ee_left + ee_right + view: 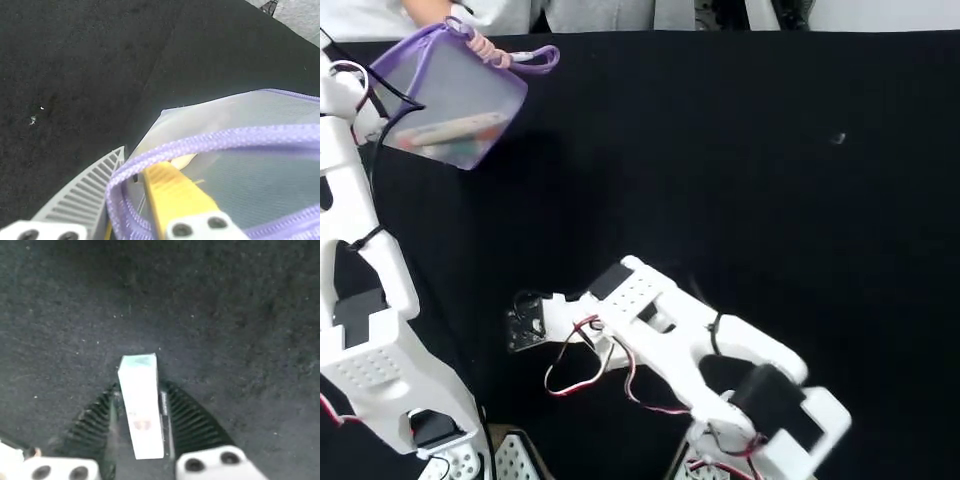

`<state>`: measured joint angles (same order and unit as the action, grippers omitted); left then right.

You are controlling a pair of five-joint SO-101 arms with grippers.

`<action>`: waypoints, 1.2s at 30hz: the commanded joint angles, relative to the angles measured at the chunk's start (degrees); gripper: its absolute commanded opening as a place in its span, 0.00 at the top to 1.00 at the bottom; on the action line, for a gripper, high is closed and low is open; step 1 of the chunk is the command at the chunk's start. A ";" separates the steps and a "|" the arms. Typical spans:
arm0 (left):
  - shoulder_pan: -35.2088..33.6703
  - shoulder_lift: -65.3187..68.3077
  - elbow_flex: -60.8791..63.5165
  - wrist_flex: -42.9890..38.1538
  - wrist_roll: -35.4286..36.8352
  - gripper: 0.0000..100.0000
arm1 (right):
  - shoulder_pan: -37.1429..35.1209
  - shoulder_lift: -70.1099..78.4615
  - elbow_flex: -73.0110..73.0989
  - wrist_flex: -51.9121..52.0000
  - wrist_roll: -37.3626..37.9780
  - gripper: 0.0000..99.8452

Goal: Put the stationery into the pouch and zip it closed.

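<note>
Two loads: left gripper (135, 162) clamps translucent, purple-edged pouch (450, 90) at its rim, stationery (452, 131) inside; right gripper (140, 389) pinches mint-tipped white block (141, 410).

Black cloth-covered table (740, 180), small pale speck (837, 138) lying on it toward the far side

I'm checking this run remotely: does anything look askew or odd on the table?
The pouch is tilted at the far left. Its zipper rim is pinched by the left gripper, which has one finger inside. The right gripper clamps a small white block. Nothing looks spilled or damaged.
</note>
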<state>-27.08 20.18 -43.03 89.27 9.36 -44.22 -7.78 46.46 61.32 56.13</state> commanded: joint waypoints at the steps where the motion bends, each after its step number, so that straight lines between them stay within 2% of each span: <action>1: 1.54 1.67 0.13 0.70 -1.23 0.97 | 4.40 -10.33 -1.27 -0.26 0.09 0.99; 7: 7.87 0.97 -2.42 5.63 -1.23 0.97 | 16.62 -32.75 -1.27 -0.35 -0.09 0.99; 13: 13.85 0.97 -10.59 11.69 1.41 0.97 | 24.70 -51.74 -1.36 -0.79 -7.30 0.99; 19: 21.67 -1.76 -10.68 11.60 2.11 0.97 | 25.14 -65.63 -1.01 -6.86 -23.56 0.99; 22: 26.51 -3.69 -10.59 11.60 5.01 0.97 | 24.88 -69.76 -1.10 -10.90 -30.33 0.99; 25: 29.93 -6.59 -10.59 11.60 4.48 0.97 | 24.88 -71.34 -1.36 -14.77 -36.13 0.99; 30: 32.48 -10.55 -10.42 11.69 4.48 0.97 | 24.88 -71.78 0.75 -22.86 -46.59 0.99; 36: 33.19 -12.40 -5.58 11.69 4.48 0.97 | 24.79 -71.60 6.29 -37.01 -54.42 0.99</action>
<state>5.45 11.74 -49.54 100.70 13.41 -20.13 -78.90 51.21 32.04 5.23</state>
